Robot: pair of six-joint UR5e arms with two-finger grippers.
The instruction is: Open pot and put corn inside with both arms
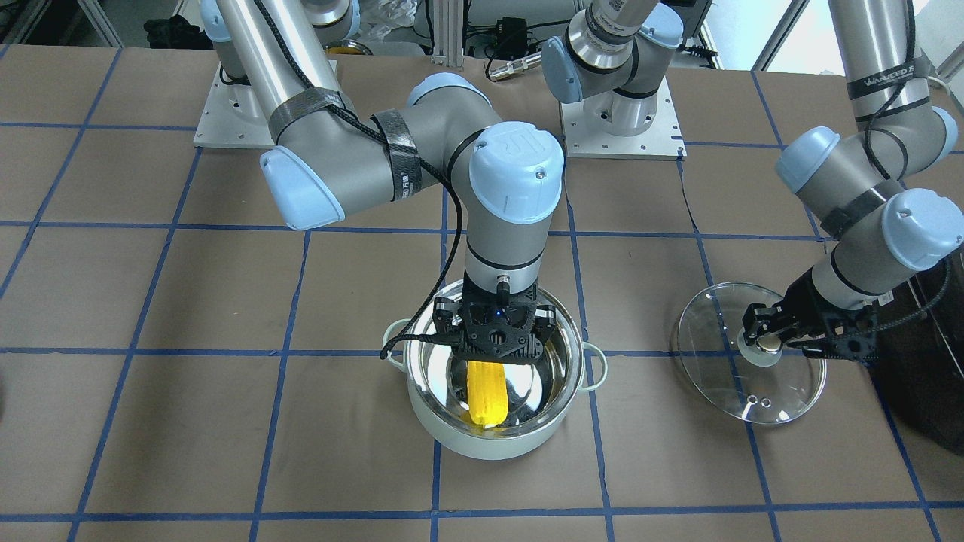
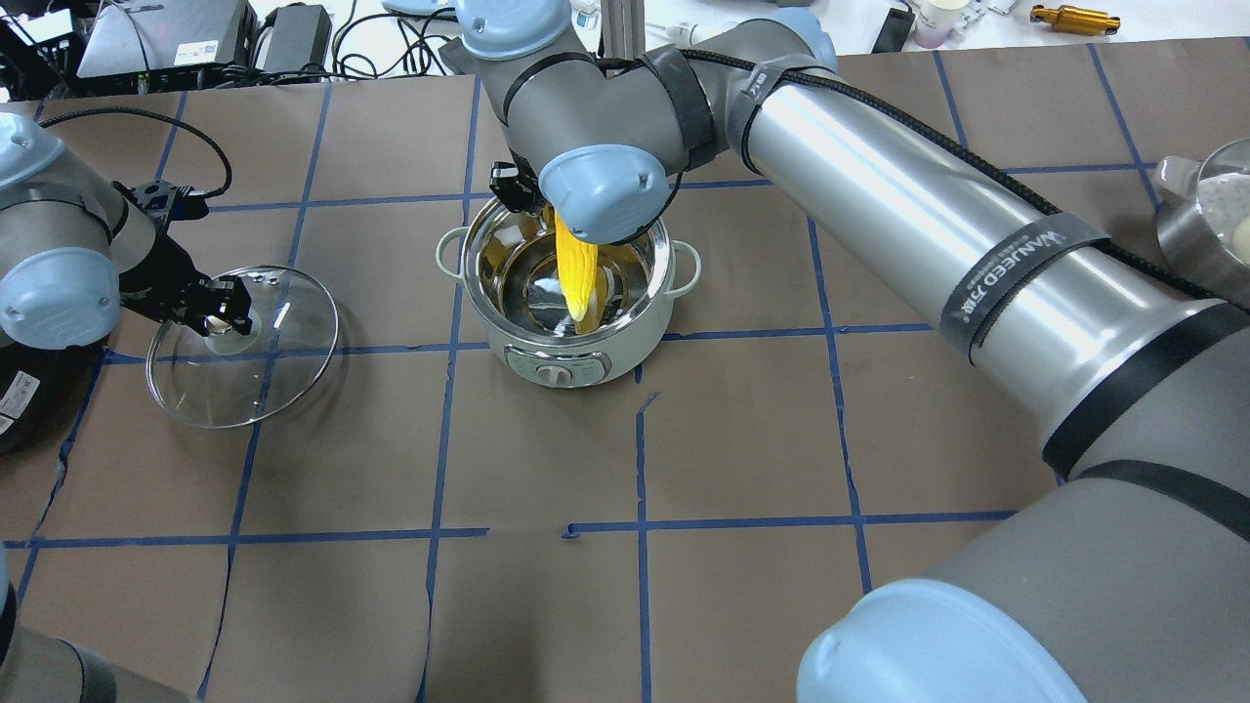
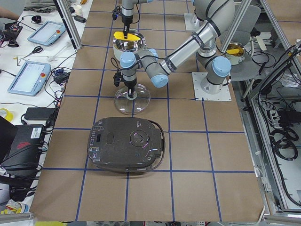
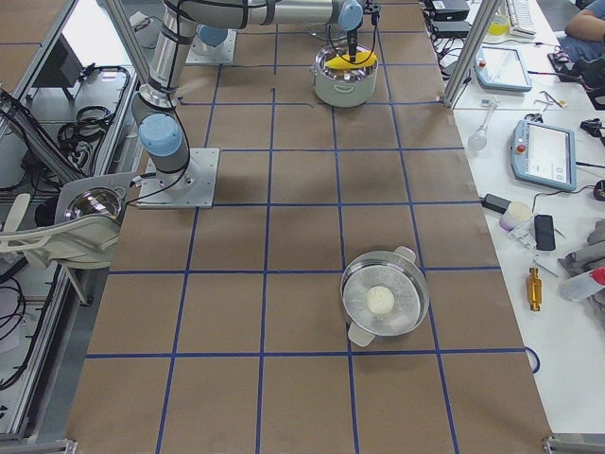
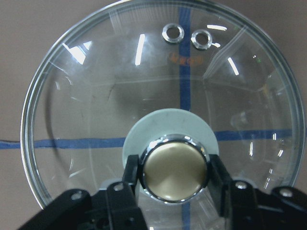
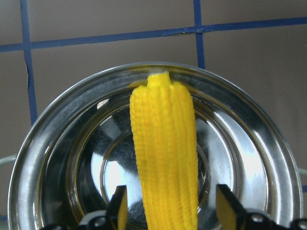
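Observation:
The pale mint pot [image 1: 489, 448] stands open in the middle of the table, also in the overhead view [image 2: 557, 363]. The yellow corn [image 1: 486, 391] leans inside it, tip against the steel wall [image 6: 165, 158], and shows in the overhead view [image 2: 576, 278]. My right gripper [image 1: 497, 339] hangs over the pot with its fingers [image 6: 225, 213] spread, a gap on each side of the cob. The glass lid [image 1: 723, 384] lies flat on the table beside the pot [image 2: 278, 376]. My left gripper [image 5: 175, 177] is shut on the lid's knob [image 5: 175, 173].
A large black appliance [image 3: 127, 143] sits on the table beyond the lid, on my left, and shows at the edge of the front view [image 1: 930, 376]. A steel pot with a white ball [image 4: 383, 301] stands far to my right. Monitors and tools lie along the operators' side.

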